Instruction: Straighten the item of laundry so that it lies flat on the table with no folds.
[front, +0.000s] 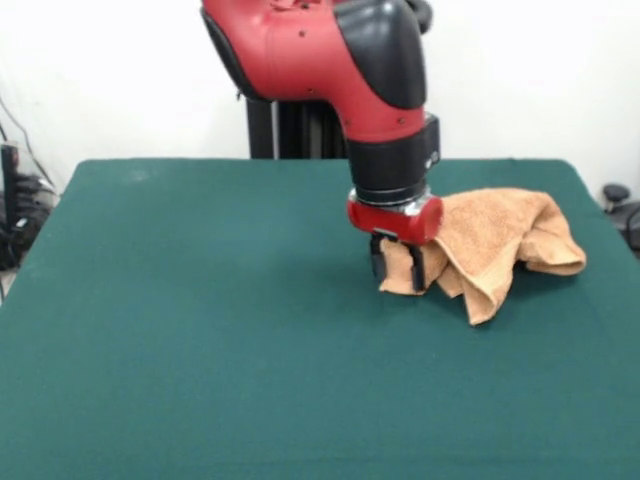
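While the tool (398, 263) pinches its corner, the crumpled towel (500, 245) rests on the table (200, 330).

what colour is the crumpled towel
Light orange-tan terry-cloth towel, plain; shows best in the front view.

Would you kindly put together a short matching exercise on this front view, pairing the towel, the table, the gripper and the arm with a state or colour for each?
Things:
1. towel
2. table
3. gripper
4. arm

Descriptions:
A. red and black, coming down from the top
B. shut on a corner of cloth
C. crumpled in folds, orange-tan
D. dark green, flat

Pairs: 1-C, 2-D, 3-B, 4-A
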